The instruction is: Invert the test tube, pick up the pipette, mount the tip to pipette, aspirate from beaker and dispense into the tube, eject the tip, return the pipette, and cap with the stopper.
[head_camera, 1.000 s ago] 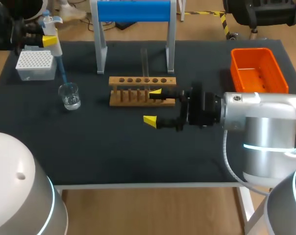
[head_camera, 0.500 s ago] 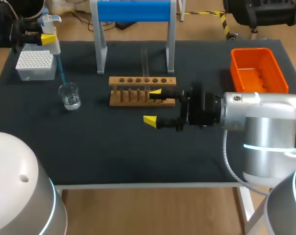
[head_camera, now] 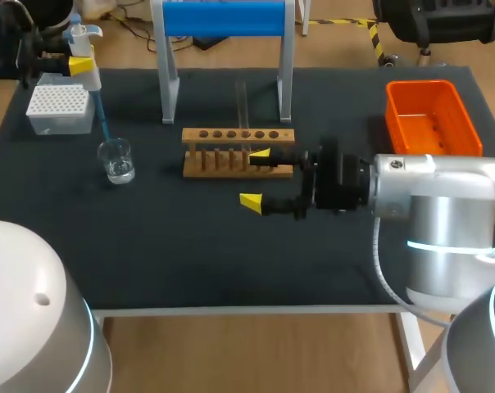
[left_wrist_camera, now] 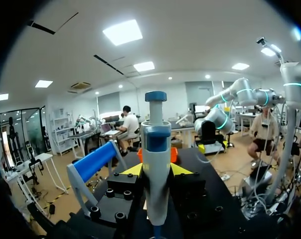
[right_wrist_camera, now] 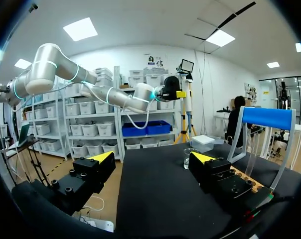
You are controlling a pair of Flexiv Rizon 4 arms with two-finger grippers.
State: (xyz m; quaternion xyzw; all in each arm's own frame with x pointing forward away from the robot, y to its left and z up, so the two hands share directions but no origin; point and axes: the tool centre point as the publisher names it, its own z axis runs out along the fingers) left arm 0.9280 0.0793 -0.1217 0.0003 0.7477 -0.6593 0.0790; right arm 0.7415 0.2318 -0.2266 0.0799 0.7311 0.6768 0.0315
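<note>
Left tool (left_wrist_camera: pixel 156 171) is clenched on the pipette (head_camera: pixel 92 79); in the left wrist view its yellow fingertips (left_wrist_camera: pixel 132 170) are seen pressed to the barrel from two sides. The pipette is held upright well off the left end of the wooden rack (head_camera: pixel 238 153), and its blue tip (head_camera: pixel 102 116) slants down to the rim of the beaker (head_camera: pixel 116 160). The beaker stands on the bench (head_camera: pixel 190 246) left of the rack, well apart from it. The tip box (head_camera: pixel 61 109) lies beyond the beaker, farther from the rack. A clear test tube (head_camera: pixel 241 102) is seen upright in a hole of the rack, near its middle.

The tube's outline is faint and its lower part shows below the rack's top bar. Whether the blue tip's end reaches the liquid cannot be told.

Right tool (head_camera: pixel 255 178) is spread wide and grasps nothing. One fingertip (head_camera: pixel 260 153) lies over the rack's right half, while the other hangs over bare bench just in front of the rack. Whether the first touches the wood cannot be made out. An orange bin (head_camera: pixel 432 115) is set well off the rack's right end, and a blue stand (head_camera: pixel 223 20) rises just behind the rack.
</note>
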